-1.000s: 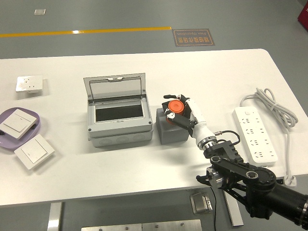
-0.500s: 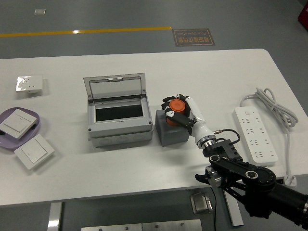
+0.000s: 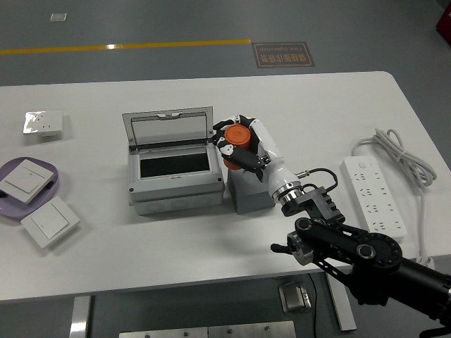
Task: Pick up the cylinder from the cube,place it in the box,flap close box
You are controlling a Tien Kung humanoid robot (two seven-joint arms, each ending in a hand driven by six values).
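Observation:
My right hand [image 3: 238, 144] is shut on an orange cylinder [image 3: 237, 136] and holds it in the air, above the left top edge of the grey cube [image 3: 250, 190] and just right of the box. The grey box [image 3: 173, 169] stands left of the cube with its clear flap lid [image 3: 168, 129] raised at the back and its dark inside showing. The right arm [image 3: 352, 250] reaches in from the lower right. The left arm is out of view.
A white power strip [image 3: 373, 197] with a coiled cable [image 3: 402, 158] lies at the right. A purple tray [image 3: 49, 193] holding a white switch [image 3: 25, 179], a second switch [image 3: 49, 222] and a white socket [image 3: 44, 122] lie at the left.
My right hand has lifted the orange cylinder off the cube and carried it up and left, toward the open box.

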